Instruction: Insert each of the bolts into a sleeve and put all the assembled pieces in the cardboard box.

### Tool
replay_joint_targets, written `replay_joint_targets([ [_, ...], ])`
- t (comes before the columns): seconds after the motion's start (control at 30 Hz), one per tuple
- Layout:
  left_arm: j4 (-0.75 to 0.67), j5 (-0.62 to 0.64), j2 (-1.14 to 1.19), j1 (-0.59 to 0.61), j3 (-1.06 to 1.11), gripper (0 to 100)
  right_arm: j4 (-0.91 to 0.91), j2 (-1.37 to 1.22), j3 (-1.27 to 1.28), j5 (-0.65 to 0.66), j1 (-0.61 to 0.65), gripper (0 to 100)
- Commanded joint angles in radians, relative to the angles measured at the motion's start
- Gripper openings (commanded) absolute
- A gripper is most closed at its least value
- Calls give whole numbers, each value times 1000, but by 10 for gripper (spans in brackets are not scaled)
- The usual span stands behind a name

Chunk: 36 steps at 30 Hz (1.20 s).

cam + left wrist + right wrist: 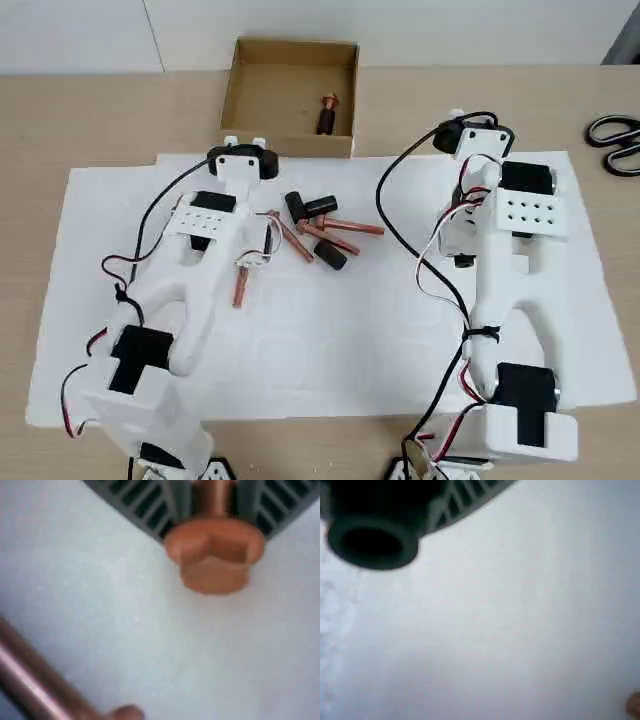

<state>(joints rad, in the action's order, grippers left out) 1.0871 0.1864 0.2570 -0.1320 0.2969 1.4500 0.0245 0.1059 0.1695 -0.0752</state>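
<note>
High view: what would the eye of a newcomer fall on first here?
First the held parts: the left gripper clamps a copper bolt, the right gripper a black sleeve. Next the heap of loose bolts and sleeves between the arms on the white sheet, and one assembled piece in the cardboard box.

The bolt (215, 555) between the left fingers (145, 505) looks like copper-toned metal, smooth with a dull sheen. These fingers are dark grey ribbed plastic. The sleeve (372, 542) in the right fingers (465, 500) is black, matt and smooth, either plastic or rubber. Beneath both fingers lies a white sheet (330, 340), matt and faintly grainy like paper. The table (60, 120) has a pale wood finish. The box (300, 143) is plain matt brown cardboard, and the arm shells (515, 270) are smooth white plastic.
</note>
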Motion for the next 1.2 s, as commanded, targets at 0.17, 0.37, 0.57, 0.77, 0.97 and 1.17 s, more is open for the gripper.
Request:
replay_joint_targets([
  [0.17, 86, -34, -3, 12, -124, 5, 12, 61, -11, 8, -4, 4],
  [0.37, 212, -34, -3, 12, -262, 6, 111, 153, -92, 8, -2, 4],
  [0.57, 311, -34, -3, 12, -395, 6, 133, 358, -112, 9, -4, 4],
  [0.77, 420, -34, -3, 14, -524, 6, 203, 578, -68, 9, -2, 4],
  [0.97, 483, -48, -3, 23, -585, 6, 191, 796, 78, 3, -4, 4],
  [1.17, 565, -94, -3, 89, -704, 6, 62, 984, 287, 2, -5, 4],
])
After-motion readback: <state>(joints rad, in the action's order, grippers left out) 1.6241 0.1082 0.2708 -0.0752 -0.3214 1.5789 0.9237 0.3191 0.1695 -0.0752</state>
